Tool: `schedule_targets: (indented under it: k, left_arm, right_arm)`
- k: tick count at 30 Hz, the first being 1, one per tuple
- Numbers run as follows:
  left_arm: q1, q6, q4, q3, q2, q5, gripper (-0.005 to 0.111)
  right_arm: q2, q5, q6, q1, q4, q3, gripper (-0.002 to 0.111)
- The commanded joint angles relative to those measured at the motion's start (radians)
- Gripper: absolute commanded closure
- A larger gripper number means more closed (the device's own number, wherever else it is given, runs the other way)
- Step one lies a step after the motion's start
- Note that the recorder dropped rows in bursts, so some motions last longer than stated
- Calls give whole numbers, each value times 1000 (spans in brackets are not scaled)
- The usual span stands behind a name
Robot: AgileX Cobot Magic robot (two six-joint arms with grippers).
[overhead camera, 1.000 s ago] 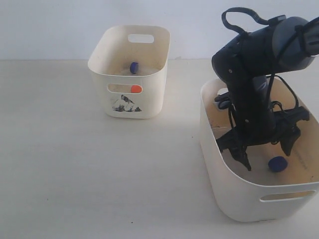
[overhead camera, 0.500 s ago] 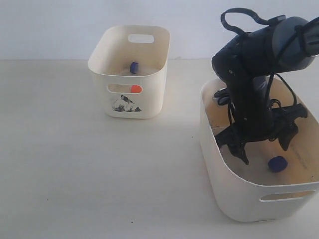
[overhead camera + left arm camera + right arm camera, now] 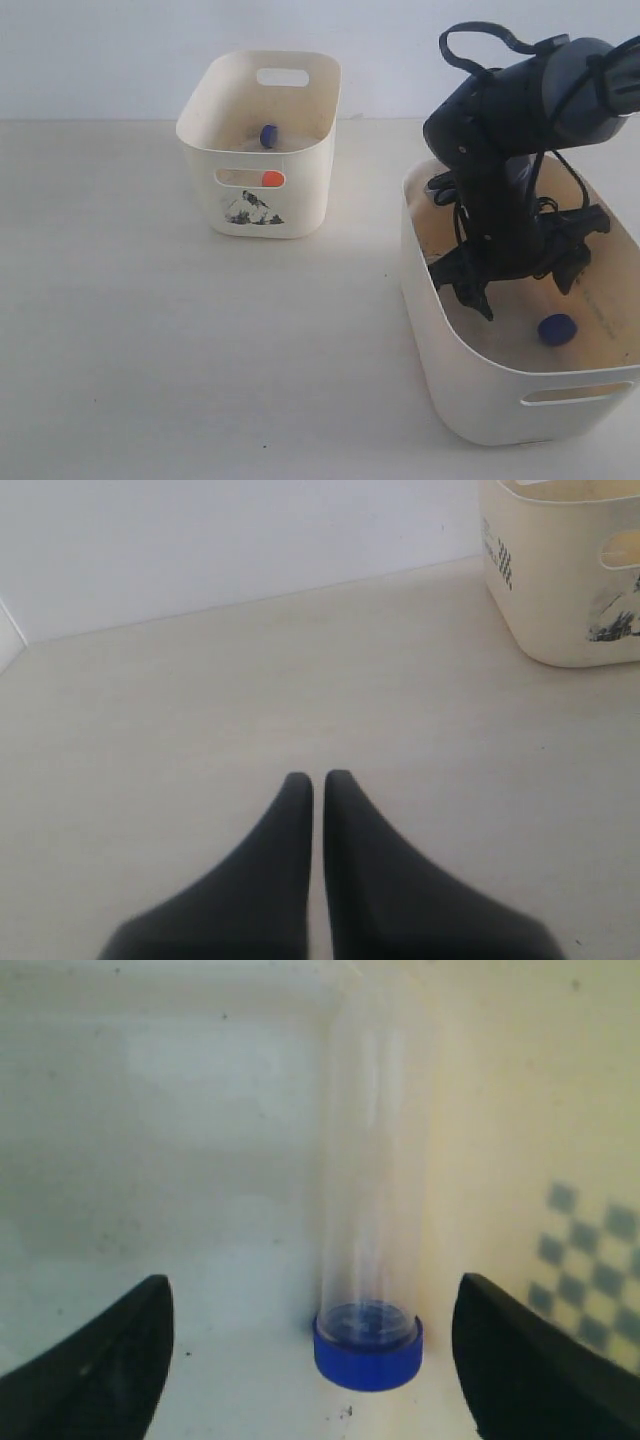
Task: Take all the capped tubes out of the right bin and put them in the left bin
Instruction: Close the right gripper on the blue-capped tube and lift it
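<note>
A clear tube with a dark blue cap (image 3: 367, 1352) lies on the floor of the right bin (image 3: 432, 318), close to one wall. In the exterior view its blue cap (image 3: 556, 329) shows just below my right gripper (image 3: 525, 298). That gripper (image 3: 312, 1285) hangs open inside the bin, its fingers (image 3: 95, 1360) apart on either side of the cap and clear of it. The left bin (image 3: 300, 205) holds a blue-capped tube (image 3: 268, 135) and an orange cap (image 3: 271, 179) seen through its slot. My left gripper (image 3: 318, 778) is shut and empty over bare table.
The right arm's dark body (image 3: 500, 140) and cables fill the back of the right bin and hide part of its floor. The left bin's corner (image 3: 560, 580) shows in the left wrist view. A pale wall runs behind the table.
My right gripper has moved level inside the right bin and drifted slightly back from the blue cap, staying open. The tubes have not moved.
</note>
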Motion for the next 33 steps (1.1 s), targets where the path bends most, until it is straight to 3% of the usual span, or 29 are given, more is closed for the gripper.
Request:
schedule_targets:
  k: [1, 12, 18, 23, 25, 27, 29, 30, 33]
  left_arm:
    - [-1, -10, -3, -4, 0, -3, 102]
    - [-1, -10, -3, -4, 0, -5, 102]
    - [-1, -10, -3, -4, 0, -5, 102]
    - [-1, -10, -3, -4, 0, -5, 102]
    - [-1, -10, -3, -4, 0, -5, 102]
    - [-1, -10, -3, -4, 0, -5, 102]
    - [-1, -10, -3, -4, 0, -5, 102]
    - [-1, -10, -3, -4, 0, -5, 102]
    - [-1, -10, -3, -4, 0, -5, 102]
  right_arm:
    - [49, 12, 12, -2, -9, 2, 36]
    - [142, 11, 12, -2, 5, 2, 38]
    - [142, 13, 14, -2, 28, 2, 61]
    - [142, 16, 11, -2, 52, 2, 44]
    - [142, 20, 7, -2, 60, 2, 51]
    - [142, 20, 7, -2, 83, 2, 69]
    - [142, 25, 12, -2, 103, 2, 97]
    - [142, 32, 12, -2, 103, 2, 104]
    - [142, 82, -3, -2, 103, 2, 108]
